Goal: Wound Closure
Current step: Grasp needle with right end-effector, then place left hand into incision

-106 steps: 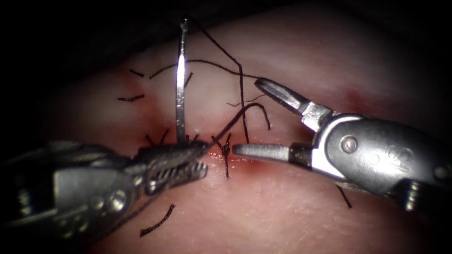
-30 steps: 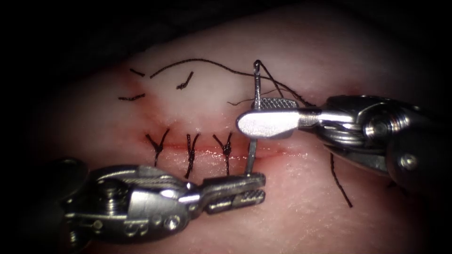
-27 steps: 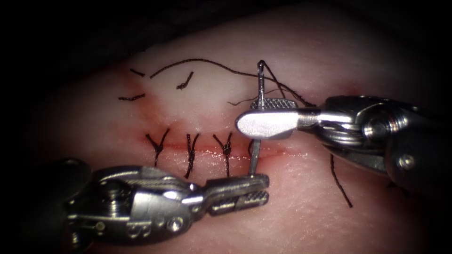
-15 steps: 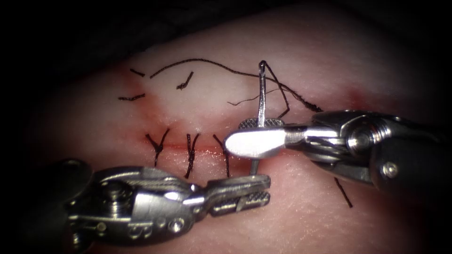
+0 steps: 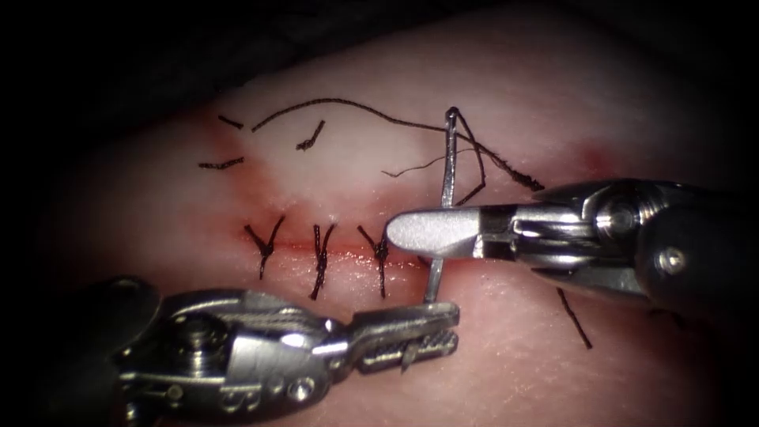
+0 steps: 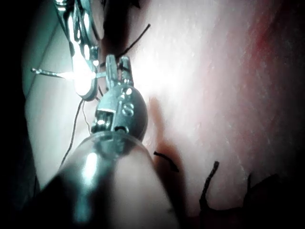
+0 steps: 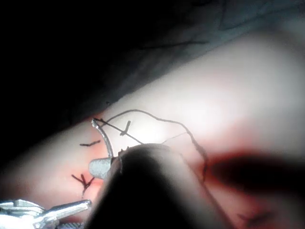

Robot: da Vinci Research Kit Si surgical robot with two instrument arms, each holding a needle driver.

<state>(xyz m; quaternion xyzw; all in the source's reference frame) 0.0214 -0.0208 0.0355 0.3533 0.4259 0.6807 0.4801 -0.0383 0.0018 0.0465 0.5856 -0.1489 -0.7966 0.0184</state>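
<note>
The curved needle (image 5: 448, 170) stands almost upright over the cut (image 5: 348, 251), just right of three tied stitches (image 5: 320, 257). It looks free of the tissue (image 5: 506, 348). My right tool (image 5: 415, 234) comes in from the right and is shut on the needle about mid-curve. My left tool (image 5: 449, 326) lies below the cut with its jaws slightly parted, and the needle's lower end rests at its upper jaw. The left wrist view shows the left tool (image 6: 117, 62) with two separate prongs beside the needle (image 6: 47, 72). Black thread (image 5: 332, 103) runs from the needle's eye across the upper tissue.
Short cut ends of thread (image 5: 220, 164) lie on the tissue above the stitches, and another one (image 5: 573, 318) lies under the right tool. Red fluid (image 5: 277, 247) lines the cut. The right wrist view shows the needle (image 7: 106, 138) and thread (image 7: 157, 117).
The right tool shut on the needle about mid-curve. The left tool's jaws parted a little. The needle shifted slightly right.
</note>
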